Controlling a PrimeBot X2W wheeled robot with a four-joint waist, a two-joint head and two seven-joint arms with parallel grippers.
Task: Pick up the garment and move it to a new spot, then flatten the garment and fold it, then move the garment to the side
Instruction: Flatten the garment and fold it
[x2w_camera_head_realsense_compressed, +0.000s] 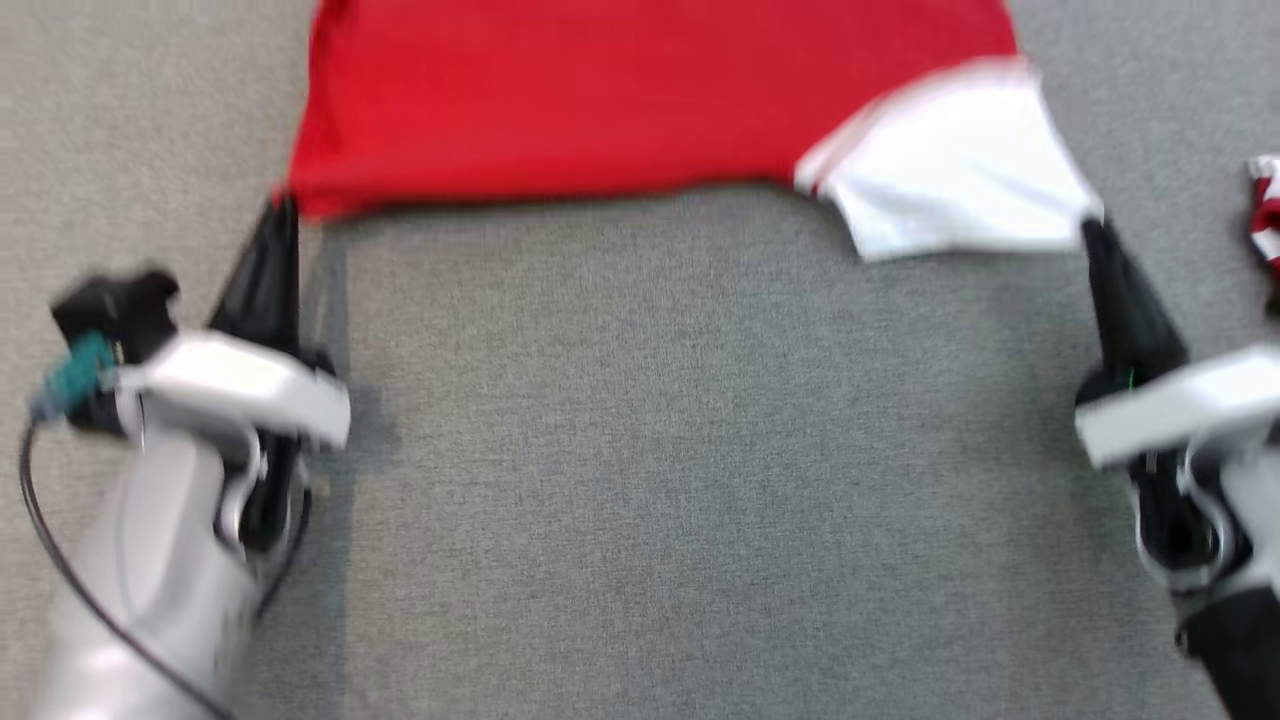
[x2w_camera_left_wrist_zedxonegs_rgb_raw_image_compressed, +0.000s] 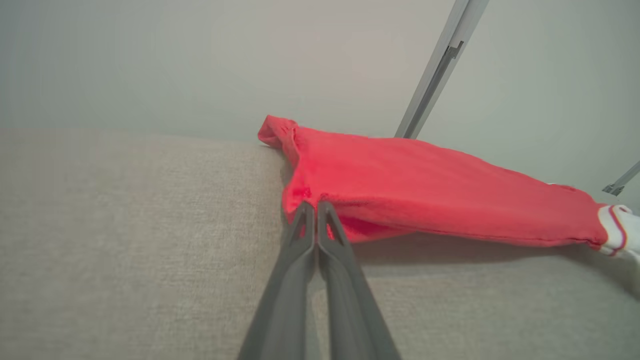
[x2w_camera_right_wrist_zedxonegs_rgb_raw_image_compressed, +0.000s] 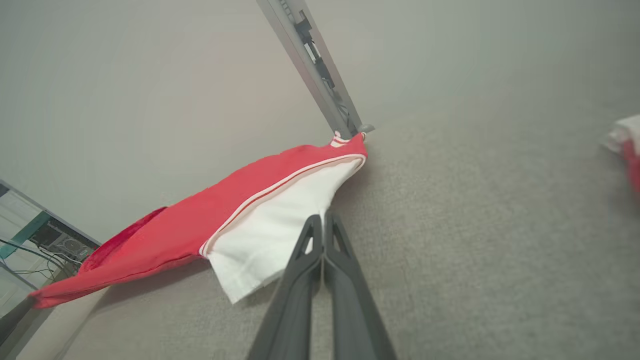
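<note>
The garment (x2w_camera_head_realsense_compressed: 560, 100) is a red shirt with a white sleeve (x2w_camera_head_realsense_compressed: 950, 170), stretched across the top of the head view above the grey surface. My left gripper (x2w_camera_head_realsense_compressed: 285, 205) is shut on its red lower-left corner (x2w_camera_left_wrist_zedxonegs_rgb_raw_image_compressed: 305, 195). At the right, my right gripper (x2w_camera_head_realsense_compressed: 1092, 225) is shut on the corner of the white sleeve (x2w_camera_right_wrist_zedxonegs_rgb_raw_image_compressed: 280, 225). The cloth sags between the two grips, lifted off the surface with a shadow beneath it. Its far part runs out of the top of the head view.
Grey fabric surface (x2w_camera_head_realsense_compressed: 680, 450) spreads below the garment. Another red-and-white piece of cloth (x2w_camera_head_realsense_compressed: 1265, 215) lies at the right edge. A metal frame post (x2w_camera_right_wrist_zedxonegs_rgb_raw_image_compressed: 320, 75) rises behind the table's far edge, with a pale wall beyond.
</note>
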